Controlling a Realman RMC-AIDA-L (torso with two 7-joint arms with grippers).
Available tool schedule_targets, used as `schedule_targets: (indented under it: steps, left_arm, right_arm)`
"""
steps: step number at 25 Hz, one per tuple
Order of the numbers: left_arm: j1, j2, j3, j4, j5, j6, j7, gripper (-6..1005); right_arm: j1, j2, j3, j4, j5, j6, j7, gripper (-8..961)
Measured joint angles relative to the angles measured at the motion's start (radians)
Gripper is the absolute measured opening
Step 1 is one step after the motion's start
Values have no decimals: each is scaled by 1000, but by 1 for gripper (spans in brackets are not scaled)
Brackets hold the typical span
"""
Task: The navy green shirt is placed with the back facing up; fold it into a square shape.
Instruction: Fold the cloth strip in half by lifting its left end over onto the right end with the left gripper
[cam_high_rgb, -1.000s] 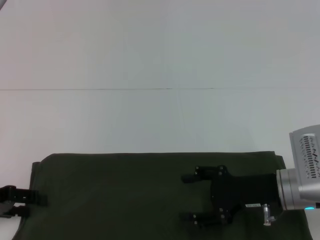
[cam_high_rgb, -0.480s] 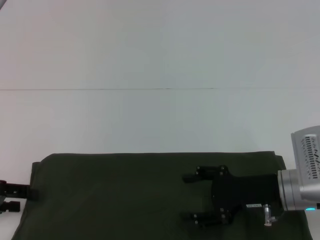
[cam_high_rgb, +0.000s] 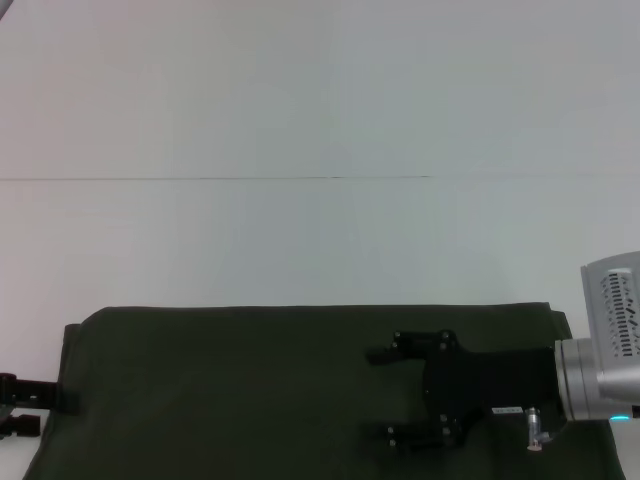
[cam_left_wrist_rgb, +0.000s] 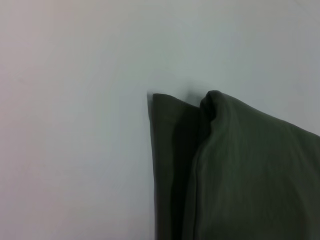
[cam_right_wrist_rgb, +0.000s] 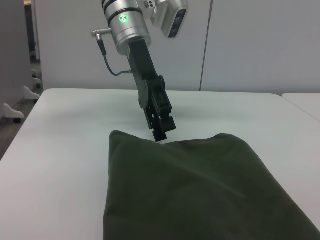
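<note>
White table (cam_high_rgb: 300, 120) wide open beyond shirt (cam_high_rgb: 250, 390); R end effector (cam_high_rgb: 385, 395) open above it, L end effector (cam_high_rgb: 25, 405) at edge, open.

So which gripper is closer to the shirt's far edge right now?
Right. The right gripper, open, hangs over the navy green shirt, a short way in from its far edge. The left gripper sits at the shirt's left side edge, nearer the robot.

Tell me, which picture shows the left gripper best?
The right wrist view. There the left gripper shows whole, hanging from its arm just above the green shirt's far edge, fingers apart. The head view catches only its dark tip at the shirt's left edge. The left wrist view shows no fingers, only folded shirt.
</note>
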Motion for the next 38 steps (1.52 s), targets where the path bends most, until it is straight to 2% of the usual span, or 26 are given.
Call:
schedule_targets:
  steps: [13, 21, 38]
  left_arm:
    - [-7, 7, -2, 10, 31, 1, -4, 837]
    - [-12, -1, 3, 5, 57, -35, 1, 837]
    - [-13, -3, 29, 1, 57, -49, 3, 837]
  right_arm:
    - [0, 0, -1, 2, 0, 3, 0, 848]
    - [2, 0, -4, 4, 0, 13, 0, 848]
    - [3, 0, -5, 9, 0, 23, 2, 848]
